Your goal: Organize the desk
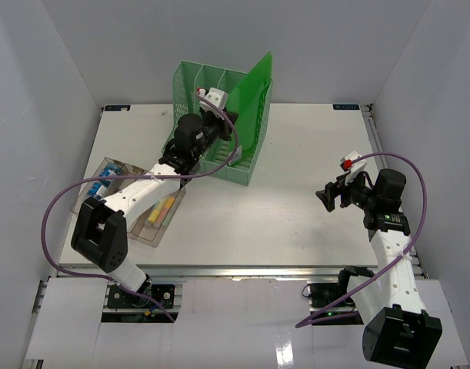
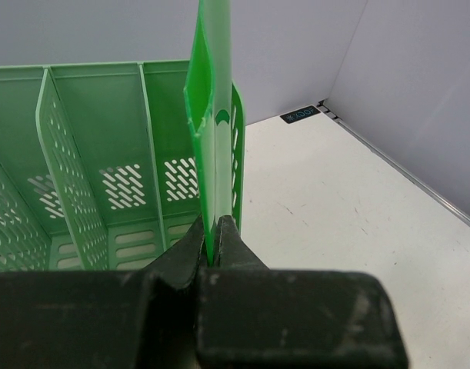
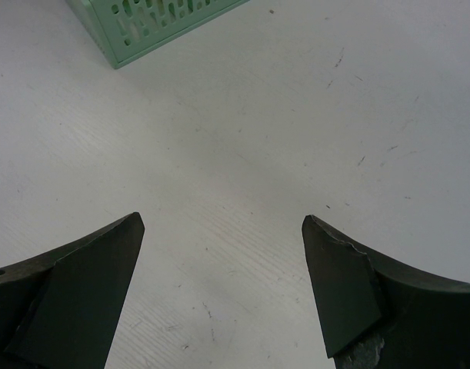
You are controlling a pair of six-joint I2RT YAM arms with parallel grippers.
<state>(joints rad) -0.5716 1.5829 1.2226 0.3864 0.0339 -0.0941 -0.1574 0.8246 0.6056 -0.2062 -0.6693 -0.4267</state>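
Observation:
The white desk [image 1: 296, 154] carries a mint-green file rack [image 1: 190, 88] at the back. A bright green folder [image 1: 254, 96] stands upright and tilted in the rack's rightmost slot. My left gripper [image 1: 224, 124] is shut on the folder's edge. In the left wrist view the folder [image 2: 211, 115] rises from between the closed left gripper [image 2: 211, 231], with the rack's dividers [image 2: 88, 154] to its left. My right gripper [image 1: 327, 198] hovers open over bare desk at the right. Between its spread fingers [image 3: 88, 284] only the desk [image 3: 296, 115] shows.
A clear plastic tray [image 1: 167, 221] with yellow and blue items lies at the left, beside the left arm. A corner of the file rack [image 3: 158, 19] shows at the top of the right wrist view. Grey walls enclose the desk on three sides.

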